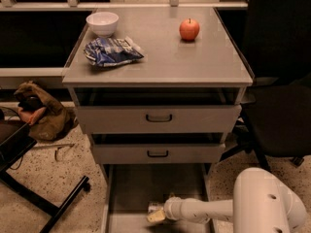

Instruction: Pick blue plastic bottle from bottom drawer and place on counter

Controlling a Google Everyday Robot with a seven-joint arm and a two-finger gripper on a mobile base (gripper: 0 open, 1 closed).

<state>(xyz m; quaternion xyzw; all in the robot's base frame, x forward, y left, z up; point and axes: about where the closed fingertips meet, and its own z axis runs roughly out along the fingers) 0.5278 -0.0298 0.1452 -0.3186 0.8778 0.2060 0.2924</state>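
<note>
The bottom drawer (131, 188) is pulled out at the foot of the grey cabinet, a shallow grey tray with a flat floor. My white arm reaches into it from the lower right. My gripper (156, 214) is low over the drawer floor near its front. A small pale object, apparently the blue plastic bottle (154, 208), lies right at the gripper's tip; most of it is hidden. The counter (160, 57) is the broad grey top of the cabinet, well above the gripper.
On the counter stand a white bowl (102, 23) at the back left, a blue-and-white foil snack bag (112, 51) in front of it, and a red apple (189, 29) at the back right. Two shut drawer fronts (158, 117) sit above the open drawer. A black chair (277, 110) is at the right.
</note>
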